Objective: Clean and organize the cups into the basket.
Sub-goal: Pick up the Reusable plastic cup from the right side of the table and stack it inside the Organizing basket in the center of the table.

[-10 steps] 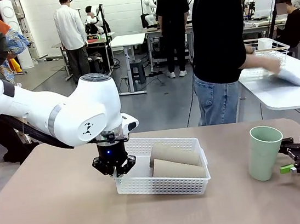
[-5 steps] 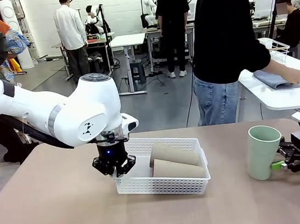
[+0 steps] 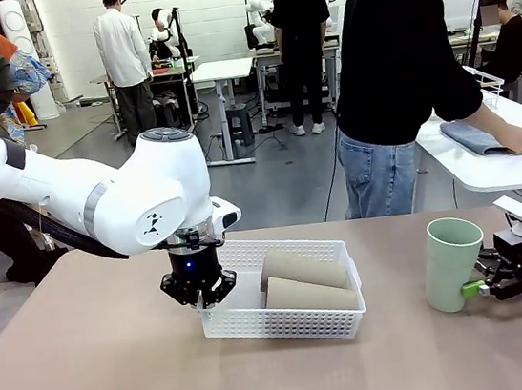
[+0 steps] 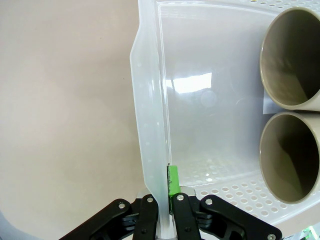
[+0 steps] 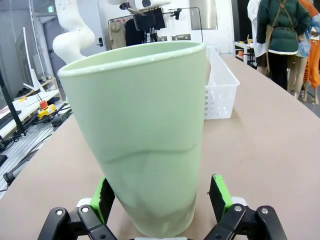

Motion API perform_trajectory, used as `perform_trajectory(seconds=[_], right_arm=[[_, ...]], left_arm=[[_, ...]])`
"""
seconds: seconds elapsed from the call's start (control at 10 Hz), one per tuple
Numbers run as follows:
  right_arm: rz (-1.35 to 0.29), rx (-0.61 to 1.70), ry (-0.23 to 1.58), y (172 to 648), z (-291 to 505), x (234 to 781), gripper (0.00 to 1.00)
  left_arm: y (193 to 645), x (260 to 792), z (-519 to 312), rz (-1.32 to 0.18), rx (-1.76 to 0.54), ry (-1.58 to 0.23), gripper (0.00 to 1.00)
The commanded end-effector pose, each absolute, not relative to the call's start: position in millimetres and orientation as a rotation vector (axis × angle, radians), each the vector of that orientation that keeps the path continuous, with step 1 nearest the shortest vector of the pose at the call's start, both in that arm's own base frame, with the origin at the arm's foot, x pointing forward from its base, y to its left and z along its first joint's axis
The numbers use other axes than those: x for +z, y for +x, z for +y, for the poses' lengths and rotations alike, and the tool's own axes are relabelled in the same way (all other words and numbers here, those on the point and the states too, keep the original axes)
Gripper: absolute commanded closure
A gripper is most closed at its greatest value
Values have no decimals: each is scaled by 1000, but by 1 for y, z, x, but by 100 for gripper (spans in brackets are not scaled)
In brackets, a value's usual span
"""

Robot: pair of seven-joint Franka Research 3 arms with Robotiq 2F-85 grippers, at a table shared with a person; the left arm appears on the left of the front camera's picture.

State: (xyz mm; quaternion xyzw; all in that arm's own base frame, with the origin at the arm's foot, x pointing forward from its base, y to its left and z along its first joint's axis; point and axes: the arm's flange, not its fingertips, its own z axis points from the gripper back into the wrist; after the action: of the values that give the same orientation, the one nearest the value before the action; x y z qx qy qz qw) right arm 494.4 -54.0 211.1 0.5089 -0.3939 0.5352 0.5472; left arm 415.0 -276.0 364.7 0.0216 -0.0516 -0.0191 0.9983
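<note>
Judging from its thin rim and matte plastic skin, the mint green cup [image 5: 145,135] is probably light, stiff and hollow, so it will not break easily, but it can tip or slide with a small push. It stands upright, mouth up, on the tabletop [image 3: 101,370] at the robot's right side, well apart from the basket [image 3: 287,321]. The right hand [image 5: 162,202] is low around the foot of this cup with its fingers spread, one green pad at each side. One pad looks just beside the wall and a gap shows at the other, so nothing is pinched. Because the cup is narrow below and wide above, I think a hold a little higher, near the middle of the wall, would be more steady than one at the very foot (the wider part above the pads would also stop it from dropping through). The squeeze should be moderate, since the matte wall seems to give good friction and a thin wall may bend. The left hand [image 4: 162,192] is closed on a short wall of the basket, one finger inside and one outside, which should hold this light basket from sliding. Two tan cups [image 3: 304,268] lie on their sides in the basket, side by side, with free floor between their mouths and the held wall.
</note>
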Motion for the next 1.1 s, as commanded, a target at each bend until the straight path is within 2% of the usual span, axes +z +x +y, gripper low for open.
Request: perform_trajectory(seconds=[0.0,1.0], right_arm=[[-919,1241,1223,506,-44,208,0],[-863,1332,1272,509,-7,198,0]], left_arm=[[414,366,-278,-112,-36,49,100],[414,366,-278,-112,-36,49,100]])
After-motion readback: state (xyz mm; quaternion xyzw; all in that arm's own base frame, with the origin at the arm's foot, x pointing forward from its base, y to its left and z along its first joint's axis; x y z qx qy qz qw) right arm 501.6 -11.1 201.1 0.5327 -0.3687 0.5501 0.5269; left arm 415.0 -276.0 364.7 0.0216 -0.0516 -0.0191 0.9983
